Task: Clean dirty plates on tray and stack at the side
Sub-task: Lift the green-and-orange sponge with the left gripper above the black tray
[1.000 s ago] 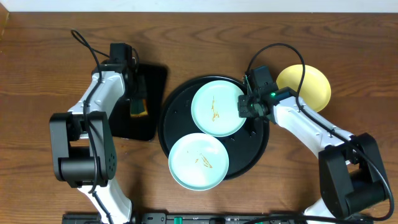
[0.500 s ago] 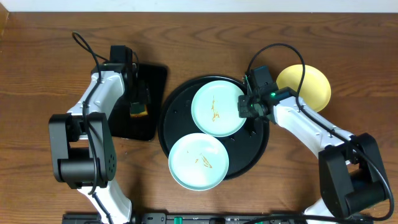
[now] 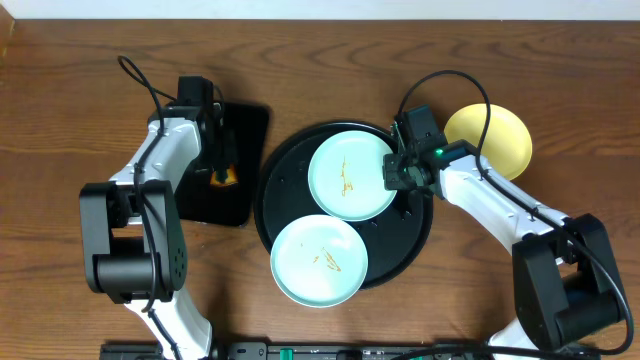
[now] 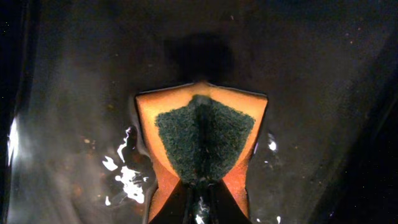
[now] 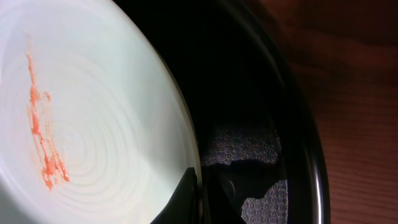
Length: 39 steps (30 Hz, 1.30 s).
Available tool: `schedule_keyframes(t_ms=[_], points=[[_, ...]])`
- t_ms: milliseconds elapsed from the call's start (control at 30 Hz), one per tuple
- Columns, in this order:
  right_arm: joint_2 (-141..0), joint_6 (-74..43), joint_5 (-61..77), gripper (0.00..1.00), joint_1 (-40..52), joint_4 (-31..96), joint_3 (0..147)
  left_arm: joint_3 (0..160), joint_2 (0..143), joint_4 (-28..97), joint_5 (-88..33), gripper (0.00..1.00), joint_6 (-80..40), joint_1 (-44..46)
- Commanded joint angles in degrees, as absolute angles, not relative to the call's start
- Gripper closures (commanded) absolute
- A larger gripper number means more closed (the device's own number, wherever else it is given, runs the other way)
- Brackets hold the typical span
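Two mint-blue plates with orange smears lie on the round black tray point(image 3: 418, 236): one at the back point(image 3: 348, 176), one at the front point(image 3: 319, 260). My right gripper point(image 3: 398, 172) is shut at the back plate's right rim; the right wrist view shows that plate point(image 5: 93, 112) face-up at the gripper point(image 5: 198, 186), inside the tray's rim point(image 5: 301, 143). A pale yellow plate point(image 3: 492, 138) rests on the wood to the right of the tray. My left gripper point(image 3: 221, 165) is shut on an orange sponge point(image 4: 202, 140) with a green scouring face, squeezing it into a fold.
The sponge point(image 3: 222, 179) sits over a smaller rectangular black tray point(image 3: 240, 135) left of the round one; its wet surface point(image 4: 68, 124) glistens with water drops. Black cables arc over both arms. Bare wood tabletop point(image 3: 80, 110) lies at the far left.
My left gripper has closed on the sponge, which now looks pinched and narrower. The right arm and the plates have not moved.
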State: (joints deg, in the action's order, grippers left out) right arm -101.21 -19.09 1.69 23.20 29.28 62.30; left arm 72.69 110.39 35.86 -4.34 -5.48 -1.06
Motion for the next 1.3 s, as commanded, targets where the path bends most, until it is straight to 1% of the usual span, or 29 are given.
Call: schedule_keyframes(t_ms=[0,367,667,767,1100,1267], points=[[-101.65,-19.07,1.52,0.99,24.03,29.56,63.16,73.23,110.67,37.23,-4.71,0.93,-4.12,-1.30],[-101.67,-19.31,1.54,0.99,24.03,29.39,63.16,75.11,96.97,40.27,-4.71,0.93,-3.27,-1.30],[-101.67,-19.29,1.54,0.99,24.03,29.61,63.16,75.09,95.04,39.55,-4.67,0.93,-3.25,-1.32],[-101.67,-19.29,1.54,0.99,24.03,29.61,63.16,75.09,95.02,38.00,-4.60,0.92,-3.18,-1.32],[-101.67,-19.29,1.52,0.99,24.03,29.58,63.16,75.13,93.17,26.22,-3.81,0.93,-2.96,-1.32],[-101.67,-19.29,1.52,0.99,24.03,29.56,63.16,75.13,92.53,23.18,-3.07,0.92,-1.41,-1.32]])
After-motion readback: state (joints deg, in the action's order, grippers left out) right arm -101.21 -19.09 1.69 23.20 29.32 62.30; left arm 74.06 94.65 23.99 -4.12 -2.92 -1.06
